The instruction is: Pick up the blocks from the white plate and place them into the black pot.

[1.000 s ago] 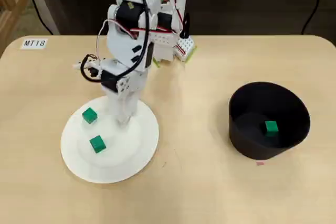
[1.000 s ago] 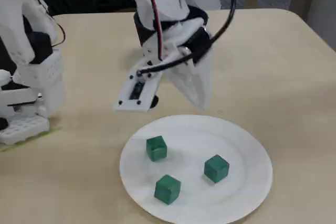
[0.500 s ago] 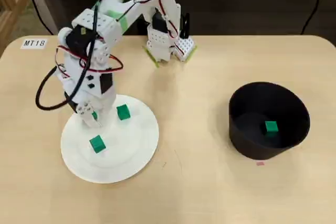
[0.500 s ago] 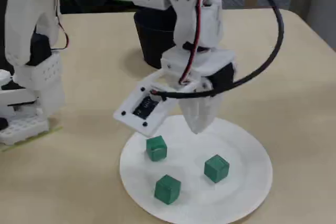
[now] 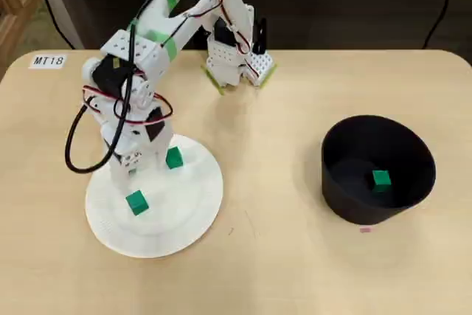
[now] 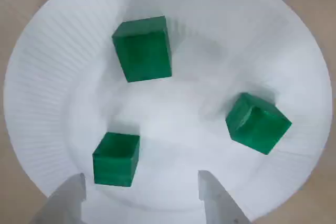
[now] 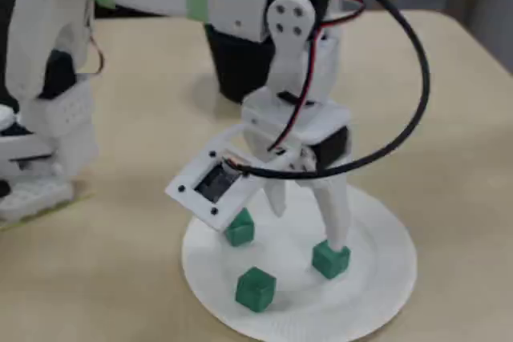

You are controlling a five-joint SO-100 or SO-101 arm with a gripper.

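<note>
The white plate (image 5: 195,215) lies at the table's left in the overhead view. Three green blocks rest on it in the wrist view: one at the top (image 6: 143,48), one at the right (image 6: 257,123), one at the lower left (image 6: 116,158). My gripper (image 6: 142,203) is open and empty, hanging just above the plate (image 6: 47,77), with the lower-left block close to its left finger (image 6: 65,203). In the fixed view the gripper (image 7: 309,226) stands over the plate (image 7: 377,278), one finger beside a block (image 7: 330,259). A fourth block (image 5: 380,179) lies inside the black pot (image 5: 346,204) at the right.
The arm's base (image 5: 236,64) is clamped at the table's far edge. A white label (image 5: 49,60) sits at the far left corner. Bare tabletop (image 5: 273,182) separates plate and pot. In the fixed view the pot (image 7: 240,70) is behind the arm.
</note>
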